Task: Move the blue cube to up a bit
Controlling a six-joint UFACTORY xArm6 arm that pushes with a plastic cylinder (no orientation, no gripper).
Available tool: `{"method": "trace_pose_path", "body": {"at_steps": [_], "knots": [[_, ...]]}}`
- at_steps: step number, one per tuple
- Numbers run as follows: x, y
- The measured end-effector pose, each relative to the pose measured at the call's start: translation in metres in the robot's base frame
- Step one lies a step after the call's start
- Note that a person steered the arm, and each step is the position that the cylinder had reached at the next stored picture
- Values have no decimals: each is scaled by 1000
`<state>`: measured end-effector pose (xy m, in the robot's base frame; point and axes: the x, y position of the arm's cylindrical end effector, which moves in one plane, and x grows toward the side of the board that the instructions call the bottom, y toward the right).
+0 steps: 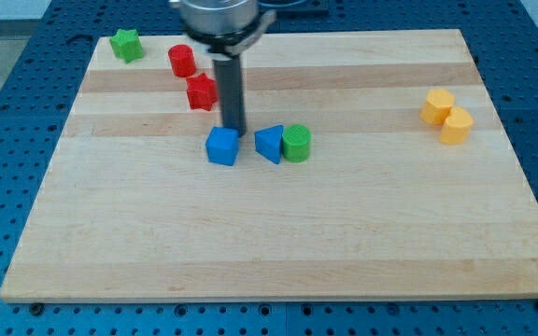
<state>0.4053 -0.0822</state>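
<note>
The blue cube [221,147] lies on the wooden board [278,233] left of centre. My tip [234,130] stands just above the cube's upper right corner, touching or nearly touching it. The dark rod rises from there to the view's top. A blue triangular block [269,143] lies just right of the cube, with a green cylinder [296,144] touching its right side.
A red star-like block [201,92] sits just left of the rod, and a red cylinder [181,61] above it. A green star block [127,44] is at the top left corner. Two yellow blocks [446,117] sit together at the right.
</note>
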Motion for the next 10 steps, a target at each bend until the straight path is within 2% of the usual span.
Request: {"method": "trace_pose_path", "body": {"at_steps": [2,4,5,7,9,10], "knots": [[28,-58],[90,-46],[85,-19],[24,-1],[34,-22],[19,-15]]}}
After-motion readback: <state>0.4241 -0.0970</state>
